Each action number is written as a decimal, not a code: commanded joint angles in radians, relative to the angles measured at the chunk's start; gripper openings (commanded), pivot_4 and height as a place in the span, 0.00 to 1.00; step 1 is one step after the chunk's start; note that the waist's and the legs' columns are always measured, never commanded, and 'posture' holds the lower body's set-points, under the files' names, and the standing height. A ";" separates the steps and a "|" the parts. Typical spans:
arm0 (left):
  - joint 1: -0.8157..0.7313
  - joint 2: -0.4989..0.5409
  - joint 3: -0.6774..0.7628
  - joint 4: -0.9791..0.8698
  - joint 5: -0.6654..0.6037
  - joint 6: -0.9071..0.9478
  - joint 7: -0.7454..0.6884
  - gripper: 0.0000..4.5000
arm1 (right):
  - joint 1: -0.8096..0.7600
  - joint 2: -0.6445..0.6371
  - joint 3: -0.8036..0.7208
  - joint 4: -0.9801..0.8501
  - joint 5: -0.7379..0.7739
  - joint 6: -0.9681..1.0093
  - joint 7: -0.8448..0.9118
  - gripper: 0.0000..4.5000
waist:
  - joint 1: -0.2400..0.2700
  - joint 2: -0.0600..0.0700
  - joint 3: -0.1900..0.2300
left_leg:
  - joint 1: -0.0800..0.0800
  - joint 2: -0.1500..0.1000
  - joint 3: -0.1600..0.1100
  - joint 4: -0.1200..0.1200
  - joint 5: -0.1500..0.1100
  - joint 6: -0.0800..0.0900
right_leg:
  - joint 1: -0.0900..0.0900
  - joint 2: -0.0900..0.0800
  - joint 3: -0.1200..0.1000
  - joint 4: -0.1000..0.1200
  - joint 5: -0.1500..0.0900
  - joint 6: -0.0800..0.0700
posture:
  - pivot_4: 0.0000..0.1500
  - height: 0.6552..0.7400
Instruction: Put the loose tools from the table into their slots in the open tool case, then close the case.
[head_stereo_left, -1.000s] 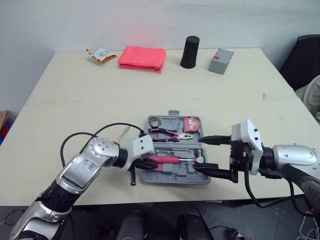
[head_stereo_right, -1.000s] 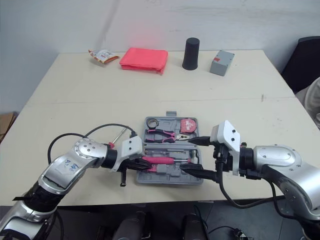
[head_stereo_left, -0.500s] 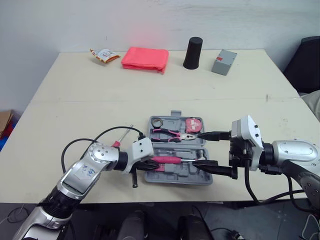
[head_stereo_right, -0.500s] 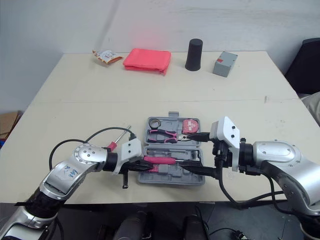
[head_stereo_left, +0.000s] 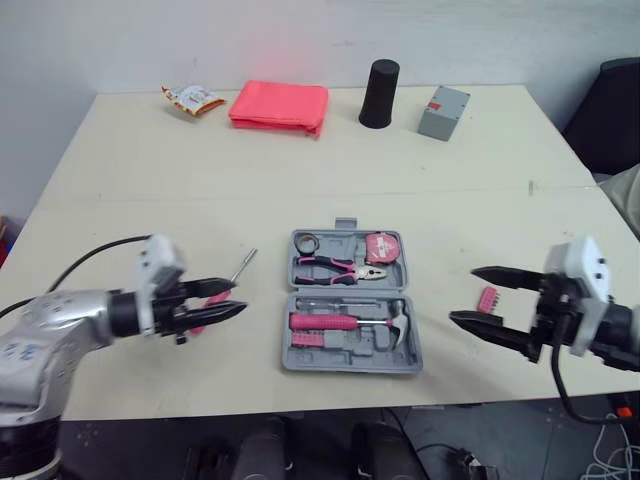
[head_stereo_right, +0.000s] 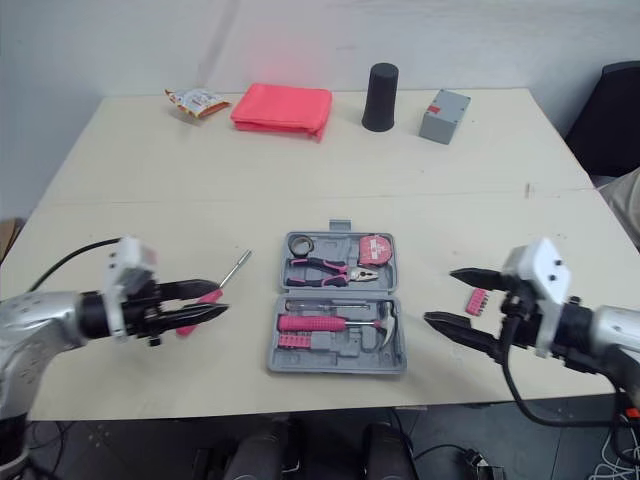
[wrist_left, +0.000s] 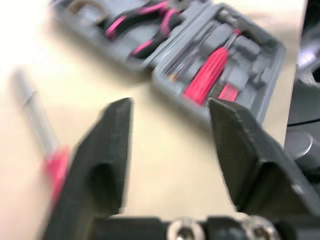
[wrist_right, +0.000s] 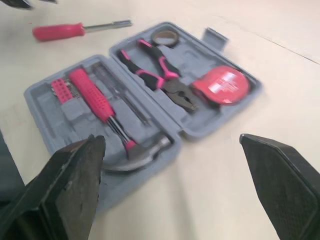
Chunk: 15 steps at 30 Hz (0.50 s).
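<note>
The grey tool case (head_stereo_left: 345, 358) lies open at the table's middle. Its far half holds pink-handled pliers (head_stereo_left: 340, 268), a red tape measure (head_stereo_left: 383, 248) and a ring. Its near half holds a pink-handled hammer (head_stereo_left: 335, 322) and a bit strip. A red-handled screwdriver (head_stereo_right: 231, 271) lies loose on the table left of the case. My left gripper (head_stereo_left: 228, 298) hovers open and empty at its handle end, with the screwdriver (wrist_left: 35, 120) beside one finger. A small pink bit holder (head_stereo_left: 487, 299) lies right of the case. My right gripper (head_stereo_left: 472, 295) stands wide open and empty just beside it.
Along the table's far edge are a snack packet (head_stereo_left: 191, 98), a folded red cloth (head_stereo_left: 279, 105), a black cup (head_stereo_left: 379, 95) and a grey box (head_stereo_left: 443, 111). The case sits close to the table's front edge.
My left gripper has opened and drawn back left from the hammer handle in the case to the screwdriver. My right gripper has drawn back right from the case's edge. The camera also shifted.
</note>
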 joint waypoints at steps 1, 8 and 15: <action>0.239 0.096 0.322 0.146 0.073 -0.086 -0.078 0.84 | 0.141 -0.047 -0.284 0.131 -0.070 0.022 0.075 1.00 | 0.001 -0.004 0.003 | 0.001 0.000 0.001 0.000 -0.002 0.003 | 0.001 0.000 -0.001 -0.001 0.000 0.000 | 1.00 0.95; 0.315 0.108 0.402 0.316 0.123 -0.225 -0.045 0.98 | 0.305 -0.022 -0.420 0.323 -0.220 -0.120 0.136 1.00 | 0.016 -0.001 0.003 | 0.000 0.003 -0.001 -0.010 -0.007 -0.001 | -0.001 -0.002 0.001 -0.027 0.004 -0.016 | 1.00 0.95; 0.213 0.095 0.246 0.152 0.034 -0.198 -0.035 0.98 | 0.231 0.042 -0.334 0.189 -0.154 -0.090 0.047 1.00 | -0.003 -0.001 0.003 | 0.000 0.002 0.004 -0.013 -0.006 -0.001 | -0.001 -0.002 0.004 -0.023 0.014 -0.004 | 1.00 0.95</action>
